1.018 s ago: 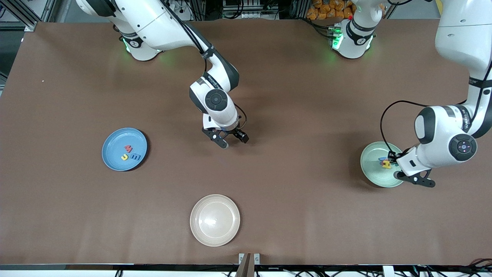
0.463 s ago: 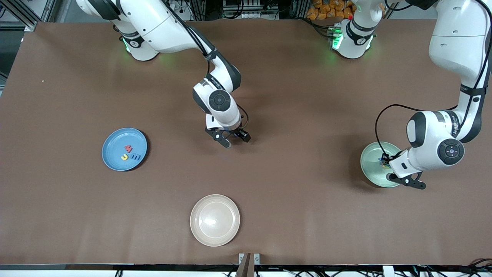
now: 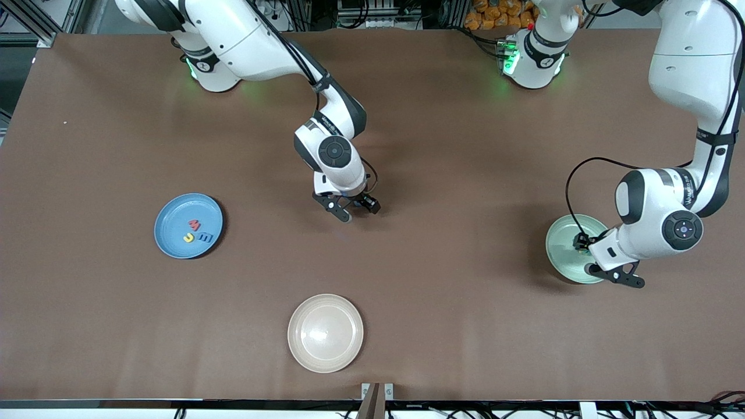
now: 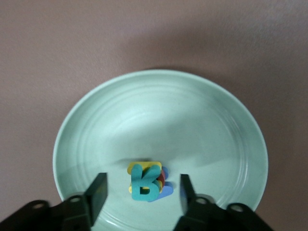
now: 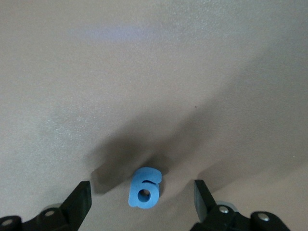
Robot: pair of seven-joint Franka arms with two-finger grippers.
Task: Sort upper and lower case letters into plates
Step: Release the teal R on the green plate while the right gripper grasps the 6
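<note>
Blue plate (image 3: pixel 188 226): we see it on the table (image 3: pixel 116 326) toward the right arm's end. Three small letters lie in it, close together: a red one (image 3: pixel 194 224), a yellow one (image 3: pixel 188 238) and a blue one (image 3: pixel 205 237). We take this as one sorted group.

Cream plate (image 3: pixel 325 332): it sits nearest the front camera, with nothing in it. We judge that it plays no part in the sorting.

Right pincer (image 3: pixel 347 209): it hangs low over the bare middle of the table. In the right wrist view its fingers (image 5: pixel 79 202) stand wide apart with a single blue letter (image 5: pixel 144 187) lying on the table between them, not touched. We judge this spread is there to straddle the letter before closing on it.

Loose blue letter: in the front view the right arm hides it, so we place it only from the wrist view.

Mint green plate (image 3: pixel 563 244): it rests toward the left arm's end of the table, partly covered by the left arm.

Left pincer (image 4: pixel 142 195): it is over that plate, fingers parted and holding nothing. A teal letter (image 4: pixel 144 183) lies between them atop a small pile with yellow, red and blue showing beneath.

Pile of letters: we take it as the second sorted group.
</note>
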